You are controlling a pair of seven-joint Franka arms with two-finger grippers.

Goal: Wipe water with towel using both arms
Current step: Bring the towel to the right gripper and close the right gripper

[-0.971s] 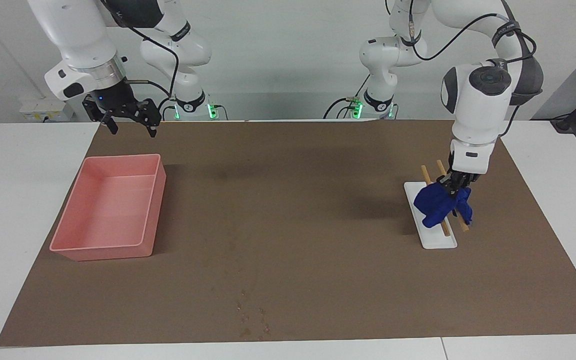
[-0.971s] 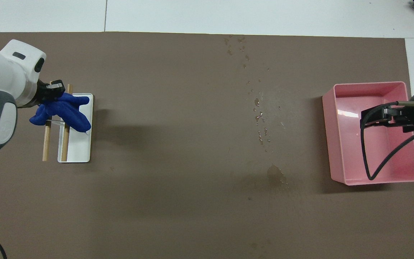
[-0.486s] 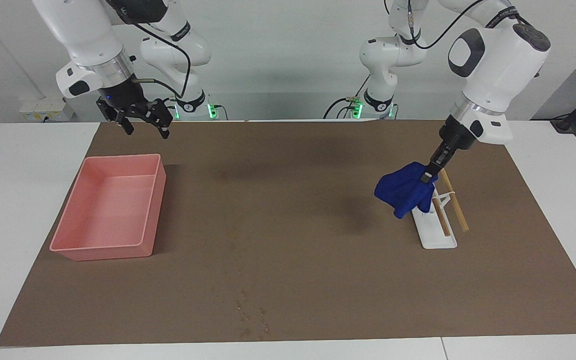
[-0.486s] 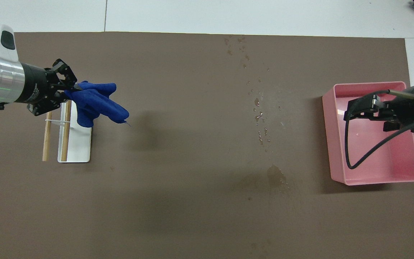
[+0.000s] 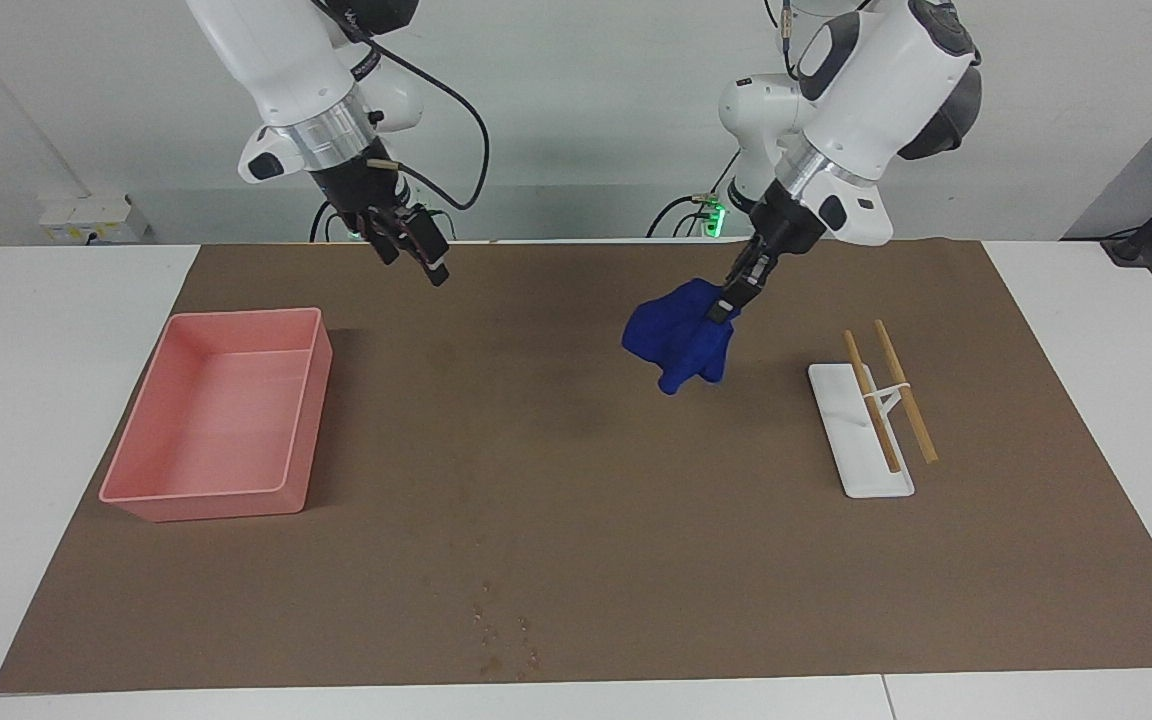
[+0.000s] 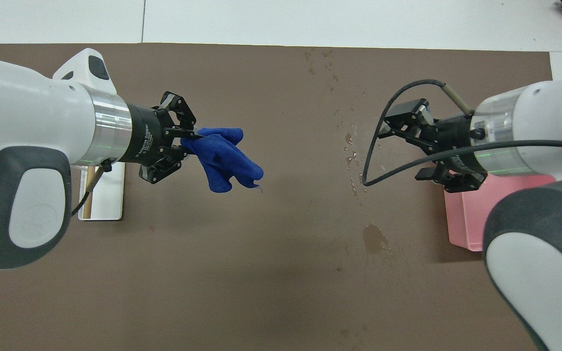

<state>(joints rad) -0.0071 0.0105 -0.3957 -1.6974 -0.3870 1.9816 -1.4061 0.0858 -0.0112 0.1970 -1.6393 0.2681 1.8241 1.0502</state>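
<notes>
A blue towel (image 5: pixel 681 335) (image 6: pixel 225 158) hangs crumpled in the air over the brown mat, and my left gripper (image 5: pixel 728 303) (image 6: pixel 188 141) is shut on its upper edge. The towel is over the mat between the rack and the middle of the table. The water (image 6: pixel 373 239) is a faint darker smudge on the mat, toward the right arm's end and away from the robots. My right gripper (image 5: pixel 416 255) (image 6: pixel 403 148) is open and holds nothing. It hangs over the mat beside the pink bin, above scattered droplets (image 6: pixel 351 156).
A pink bin (image 5: pixel 216 410) (image 6: pixel 466 219) stands at the right arm's end. A white rack with two wooden rods (image 5: pixel 871 420) (image 6: pixel 108 195) sits at the left arm's end. Small dark specks (image 5: pixel 501 630) (image 6: pixel 320 63) lie near the mat's edge farthest from the robots.
My left gripper lifted the towel off the rack and carried it toward the middle of the table. My right arm swung from over the bin toward the middle.
</notes>
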